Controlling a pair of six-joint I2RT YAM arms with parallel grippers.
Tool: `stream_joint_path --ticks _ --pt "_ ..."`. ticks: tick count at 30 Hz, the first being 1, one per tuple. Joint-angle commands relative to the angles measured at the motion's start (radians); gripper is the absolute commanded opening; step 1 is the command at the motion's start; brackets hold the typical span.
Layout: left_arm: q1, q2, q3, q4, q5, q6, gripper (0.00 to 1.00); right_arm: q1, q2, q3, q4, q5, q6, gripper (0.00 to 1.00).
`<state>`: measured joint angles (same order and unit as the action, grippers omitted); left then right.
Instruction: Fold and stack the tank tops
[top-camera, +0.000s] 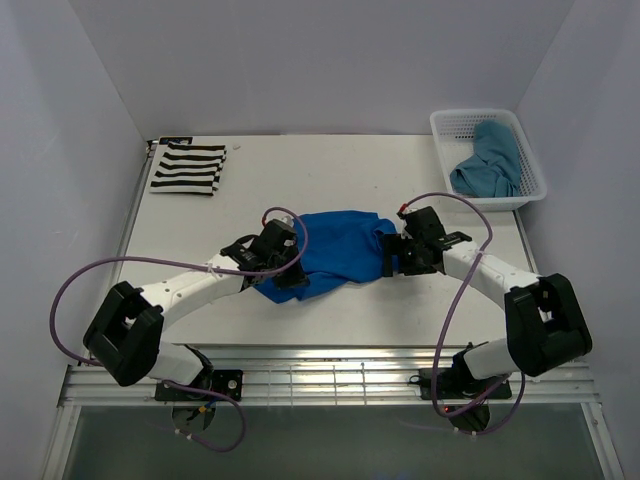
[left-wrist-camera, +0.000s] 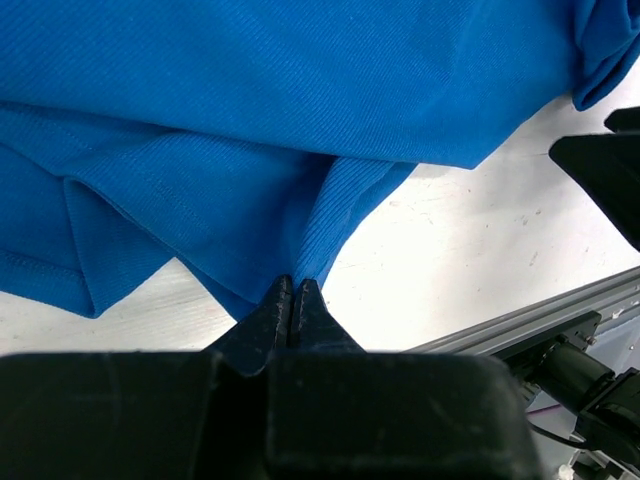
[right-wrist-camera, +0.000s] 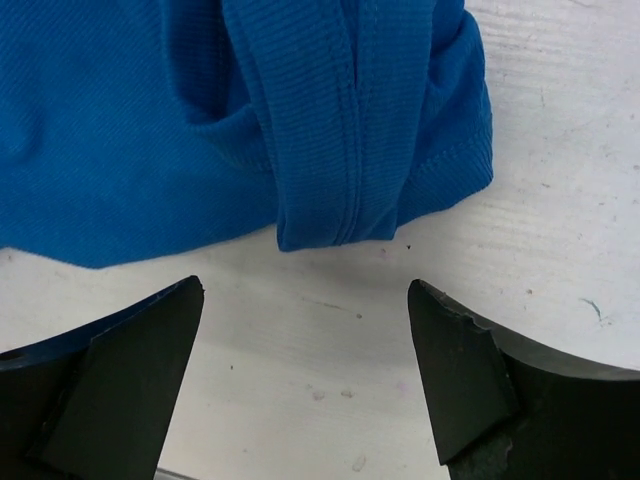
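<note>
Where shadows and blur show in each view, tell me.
Top view: even light, no glare. Left wrist: the blue top casts a soft shadow on the table; the left gripper is near-black. Right wrist: the weave is sharp, the right gripper dark.

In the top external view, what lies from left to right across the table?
Black-and-white striped tank top, left end effector, royal blue tank top, right end effector, white mesh basket holding teal-blue tank top.
</note>
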<state>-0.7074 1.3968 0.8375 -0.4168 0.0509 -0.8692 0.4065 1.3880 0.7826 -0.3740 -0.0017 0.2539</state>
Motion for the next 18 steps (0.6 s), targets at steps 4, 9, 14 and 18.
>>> stream_joint_path --ticks 4,9,14,18 --pt "-0.006 -0.053 -0.017 0.016 -0.036 0.012 0.0 0.023 0.071 0.026 0.141 0.077 0.002 0.81" --pt "-0.006 -0.055 -0.017 0.013 -0.079 0.016 0.0 0.023 0.083 0.014 0.205 0.101 0.007 0.49" --pt "-0.006 -0.05 -0.006 -0.011 -0.108 0.018 0.0 0.023 0.074 0.041 0.187 0.137 0.007 0.14" --pt "-0.006 -0.064 0.015 -0.04 -0.132 0.022 0.0 0.02 0.019 0.07 0.13 0.175 0.005 0.08"
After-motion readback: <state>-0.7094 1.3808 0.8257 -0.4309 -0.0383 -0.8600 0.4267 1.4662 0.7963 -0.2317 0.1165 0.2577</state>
